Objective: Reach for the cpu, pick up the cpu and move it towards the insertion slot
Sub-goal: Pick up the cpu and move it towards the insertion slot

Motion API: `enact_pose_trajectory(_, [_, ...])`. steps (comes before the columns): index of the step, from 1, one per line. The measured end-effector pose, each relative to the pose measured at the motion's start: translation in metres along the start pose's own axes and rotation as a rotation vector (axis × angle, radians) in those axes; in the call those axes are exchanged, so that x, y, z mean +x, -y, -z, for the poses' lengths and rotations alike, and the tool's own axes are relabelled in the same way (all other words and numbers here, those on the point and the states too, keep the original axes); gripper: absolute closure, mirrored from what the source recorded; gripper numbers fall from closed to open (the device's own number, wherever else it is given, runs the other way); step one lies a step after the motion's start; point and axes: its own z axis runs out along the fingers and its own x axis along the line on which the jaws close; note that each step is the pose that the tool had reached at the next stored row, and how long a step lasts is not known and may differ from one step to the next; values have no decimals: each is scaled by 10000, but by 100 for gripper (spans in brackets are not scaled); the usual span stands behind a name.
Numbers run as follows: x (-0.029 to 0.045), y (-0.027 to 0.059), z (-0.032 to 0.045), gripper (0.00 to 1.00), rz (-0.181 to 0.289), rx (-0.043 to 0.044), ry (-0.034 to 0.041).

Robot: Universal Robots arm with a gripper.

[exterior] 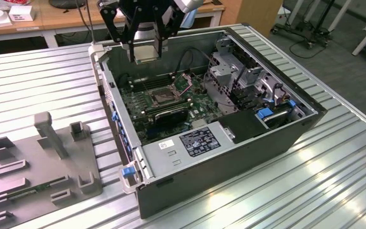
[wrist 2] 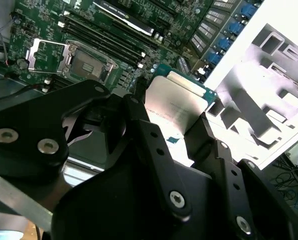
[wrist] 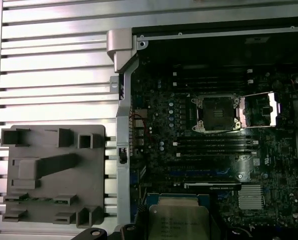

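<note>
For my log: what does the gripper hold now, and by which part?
The gripper holds the cpu, fingers on its opposite edges, above the open computer case.

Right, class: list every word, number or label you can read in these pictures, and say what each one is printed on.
None can be read.
Print on the cpu, held in the gripper: too small.
Black label on the silver metal box: too small.
White sticker beside it: blurred.
</note>
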Motion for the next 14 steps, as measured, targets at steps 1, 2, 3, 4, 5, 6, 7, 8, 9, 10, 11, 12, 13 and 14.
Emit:
enact_pose_trajectory(1, [-10, 0, -2, 45, 0, -1, 0])
enact_pose_trajectory(2, [-18, 0, -3, 45, 1, -1, 0])
enact_pose_trajectory(3, [-23, 0, -4, 45, 1, -1, 0])
enact_pose_trajectory(4, [-25, 0, -3, 45, -1, 1, -1])
enact_pose_trajectory(5, [-31, -1, -4, 45, 0, 1, 0])
enact_pose_trajectory(6, [-34, -1, -4, 45, 0, 0, 0])
enact_pose_trajectory(7, [-34, -1, -4, 45, 0, 0, 0])
enact_pose_trajectory(8, [-34, -1, -4, 45, 0, 1, 0])
enact_pose_trajectory(9, [-34, -1, -4, 45, 0, 1, 0])
enact_pose_trajectory(10, [-34, -1, -4, 45, 0, 1, -1])
enact_pose_trajectory(11, [-34, -1, -4, 45, 0, 0, 0])
enact_pose_trajectory(12, [-34, -1, -4, 45, 0, 0, 0])
enact_pose_trajectory(13, [-34, -1, -4, 45, 0, 0, 0])
enact_pose_trajectory(14, [-34, -1, -4, 45, 0, 0, 0])
